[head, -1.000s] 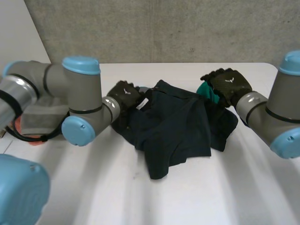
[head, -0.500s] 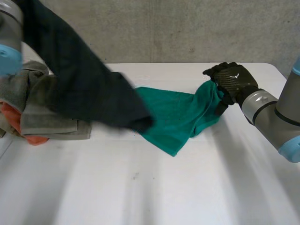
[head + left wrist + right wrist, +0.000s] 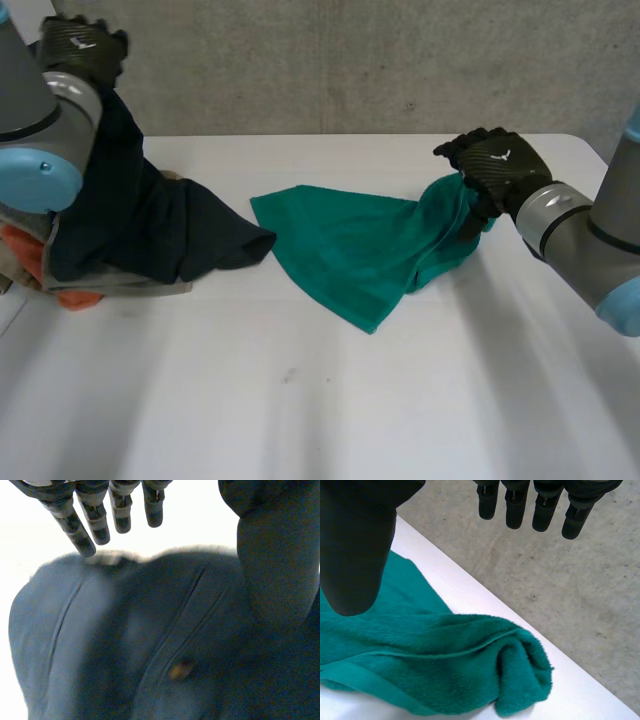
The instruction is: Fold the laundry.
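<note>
Upper left of the head view, the left hand (image 3: 82, 45) is raised, fingers (image 3: 100, 515) straight and spread off the thumb, nothing pinched. The dark garment (image 3: 150, 225) hangs from it, maybe hooked on the thumb, down onto the pile (image 3: 140, 287) at the left edge. Centre frame, the teal towel (image 3: 350, 245) lies on the table (image 3: 400, 400). At right, the right hand (image 3: 495, 168) hovers over the towel's bunched end, fingers (image 3: 515, 510) loose, holding nothing.
</note>
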{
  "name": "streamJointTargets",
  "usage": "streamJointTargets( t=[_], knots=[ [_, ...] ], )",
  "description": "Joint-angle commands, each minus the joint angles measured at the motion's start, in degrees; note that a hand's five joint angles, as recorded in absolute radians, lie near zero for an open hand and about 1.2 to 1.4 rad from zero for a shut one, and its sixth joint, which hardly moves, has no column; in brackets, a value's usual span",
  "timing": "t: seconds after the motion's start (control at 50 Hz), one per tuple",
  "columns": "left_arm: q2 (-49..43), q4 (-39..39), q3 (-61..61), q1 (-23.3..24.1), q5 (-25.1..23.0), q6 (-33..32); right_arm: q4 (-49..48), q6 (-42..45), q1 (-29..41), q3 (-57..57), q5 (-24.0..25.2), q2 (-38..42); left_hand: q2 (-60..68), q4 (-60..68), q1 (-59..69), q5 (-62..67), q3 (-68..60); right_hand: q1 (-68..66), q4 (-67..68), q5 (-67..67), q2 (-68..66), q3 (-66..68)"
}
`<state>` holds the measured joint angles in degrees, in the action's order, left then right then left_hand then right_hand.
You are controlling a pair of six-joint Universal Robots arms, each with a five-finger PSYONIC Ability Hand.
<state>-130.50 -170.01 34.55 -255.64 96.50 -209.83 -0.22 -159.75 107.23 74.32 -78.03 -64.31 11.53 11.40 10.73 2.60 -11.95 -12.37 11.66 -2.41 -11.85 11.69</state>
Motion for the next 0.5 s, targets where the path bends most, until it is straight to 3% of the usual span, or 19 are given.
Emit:
streamJointTargets(
  t=[0.02,0.1,0.24,0.5],
  knots=[
    [4.99,2.75,6.66,9.62,-2.72,6.53,2.32,3.91,-1.23,-2.60,-0.02,0.33,-1.53,-1.40,-0.73,-2.60,1.95,2.37,-1.66,2.41,1.85,-1.69],
    [3.16,4.07,11.14,17.87,-5.09,11.97,2.41,9.18,-2.02,-2.86,-0.45,1.03,-1.53,-1.40,-0.73,-2.60,1.95,2.37,-1.66,2.41,1.85,-1.69],
    [-3.96,4.07,11.60,27.29,-3.79,19.54,1.27,9.98,-2.90,-2.34,-2.74,3.13,-1.53,-1.40,-0.73,-2.60,1.95,2.37,-1.66,2.41,1.85,-1.69],
    [-12.24,6.01,6.76,30.11,0.97,28.86,-14.01,8.05,-4.66,-3.13,-3.36,11.66,-1.53,-1.40,-0.73,-2.60,1.95,2.37,-1.66,2.41,1.85,-1.69]
  ],
)
